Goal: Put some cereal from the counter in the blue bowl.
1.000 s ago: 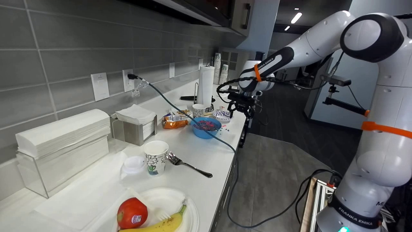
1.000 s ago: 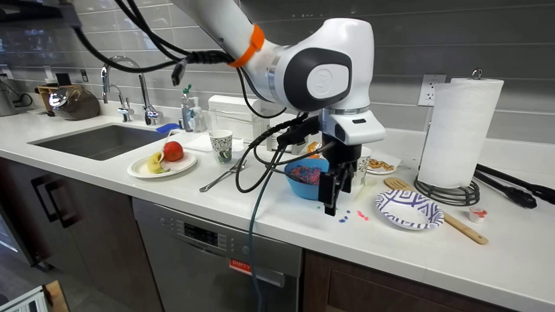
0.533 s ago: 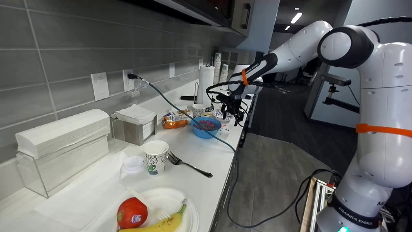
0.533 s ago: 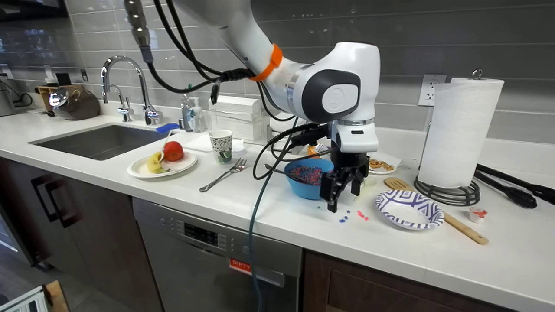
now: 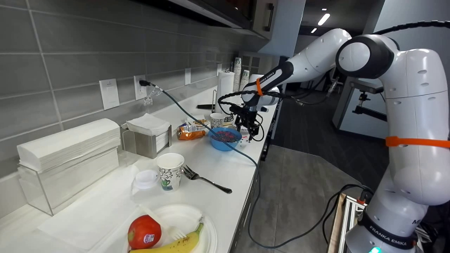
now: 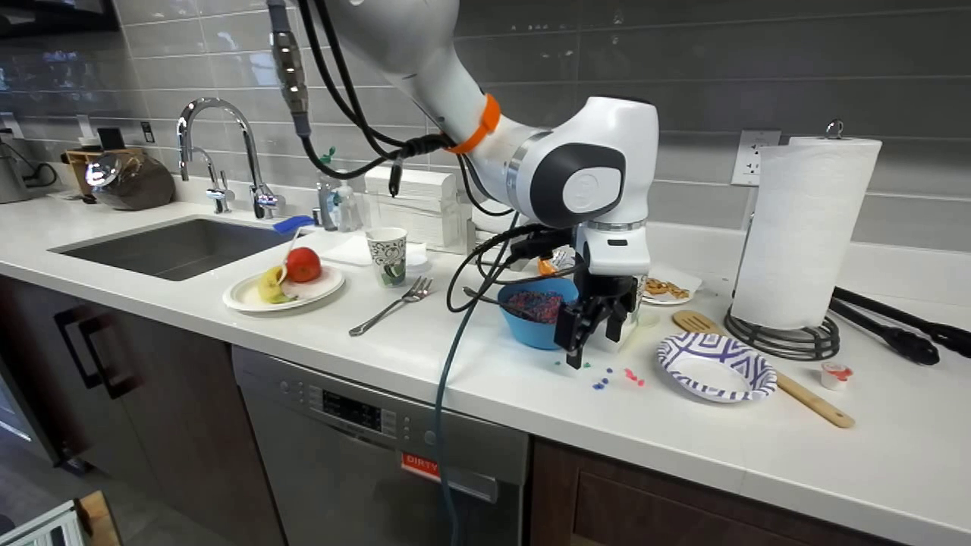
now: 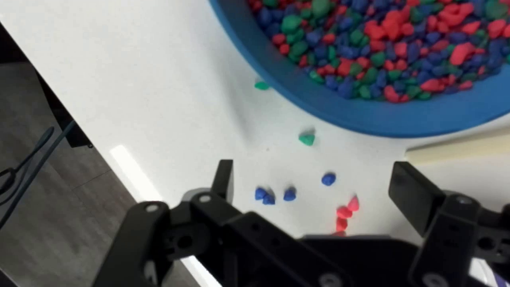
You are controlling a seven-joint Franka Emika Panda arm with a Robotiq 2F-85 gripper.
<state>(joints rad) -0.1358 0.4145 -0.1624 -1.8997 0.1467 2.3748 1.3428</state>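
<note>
The blue bowl (image 5: pixel 222 145) stands on the white counter (image 5: pixel 211 168) and is filled with red, blue and green cereal (image 7: pixel 358 59). It shows in both exterior views (image 6: pixel 529 334) and at the top of the wrist view (image 7: pixel 370 121). Loose cereal lies on the counter beside it: green (image 7: pixel 306 139), blue (image 7: pixel 290 194) and pink pieces (image 7: pixel 344 212). My gripper (image 7: pixel 312 169) is open and empty, pointing down beside the bowl (image 6: pixel 593 350). The loose blue and pink pieces appear between its fingers in the wrist view; the gripper base partly covers the pink row.
A patterned paper bowl (image 6: pixel 717 368), a wooden spatula (image 6: pixel 815 402) and a paper towel roll (image 6: pixel 808 235) stand nearby. A cream-coloured stick (image 7: pixel 458 147) lies by the bowl. A teal cable (image 5: pixel 190 114) crosses in front of the bowl. A fork (image 5: pixel 209 181) and cup (image 5: pixel 170 172) lie farther off.
The arm has come down and my gripper has moved closer to the blue bowl, above the loose cereal. The bowl and the other counter objects have not moved.
</note>
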